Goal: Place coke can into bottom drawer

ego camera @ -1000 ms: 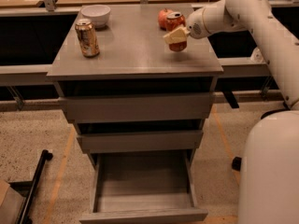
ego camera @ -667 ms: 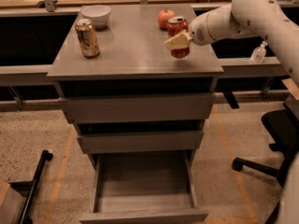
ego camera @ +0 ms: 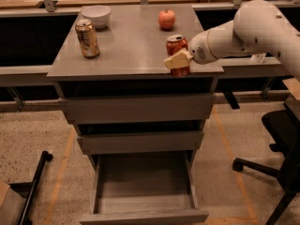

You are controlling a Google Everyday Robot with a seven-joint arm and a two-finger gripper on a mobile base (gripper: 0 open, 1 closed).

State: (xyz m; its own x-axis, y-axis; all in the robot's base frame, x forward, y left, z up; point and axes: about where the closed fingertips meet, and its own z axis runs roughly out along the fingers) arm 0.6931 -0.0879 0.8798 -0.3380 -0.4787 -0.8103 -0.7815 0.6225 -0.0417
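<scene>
The coke can point(ego camera: 176, 46), red with a silver top, is held upright in my gripper point(ego camera: 178, 60) at the front right edge of the cabinet top point(ego camera: 131, 50). The gripper's cream fingers point(ego camera: 174, 61) are shut around the can's lower half, and the white arm reaches in from the right. The bottom drawer point(ego camera: 144, 215) is pulled open below, a wide grey box with nothing showing inside. The can is well above the drawer and slightly to its right.
A gold-brown can point(ego camera: 87, 38) and a white bowl point(ego camera: 96, 15) stand at the top's left. A red apple point(ego camera: 166, 19) sits at the back. The two upper drawers point(ego camera: 136, 109) are closed. An office chair point(ego camera: 281, 139) stands at the right, and a black bar point(ego camera: 35, 189) lies on the floor at the left.
The gripper has carried the coke can from near the apple forward to the front edge of the cabinet top.
</scene>
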